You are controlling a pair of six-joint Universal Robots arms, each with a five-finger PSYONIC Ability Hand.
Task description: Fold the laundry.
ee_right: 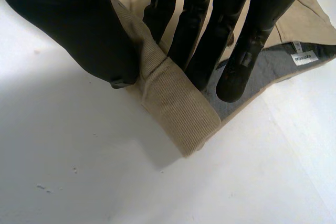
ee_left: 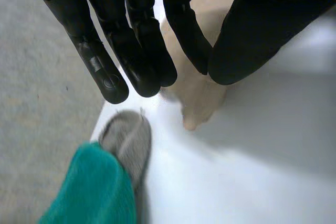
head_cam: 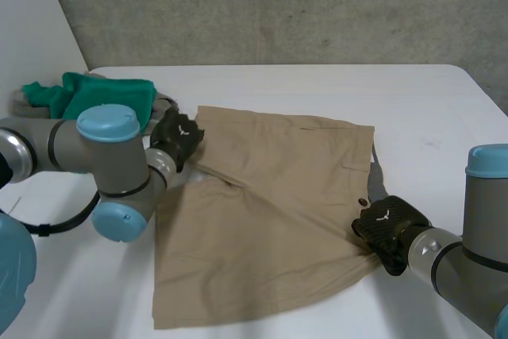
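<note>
Khaki shorts (head_cam: 270,220) lie spread flat on the white table (head_cam: 429,117). My left hand (head_cam: 176,136) is at their far left corner. In the left wrist view the thumb and fingers (ee_left: 142,51) pinch that corner of the shorts (ee_left: 202,103). My right hand (head_cam: 385,226) is at the shorts' right edge, by the waistband with its grey lining. In the right wrist view the thumb (ee_right: 79,30) and fingers clamp a folded khaki band of the shorts (ee_right: 173,98).
A green cloth (head_cam: 103,93) and a grey cloth (head_cam: 163,105) are piled at the table's back left, just beyond my left hand; they are the green cloth (ee_left: 89,192) and grey cloth (ee_left: 126,140) past its fingertips. A concrete wall stands behind the table.
</note>
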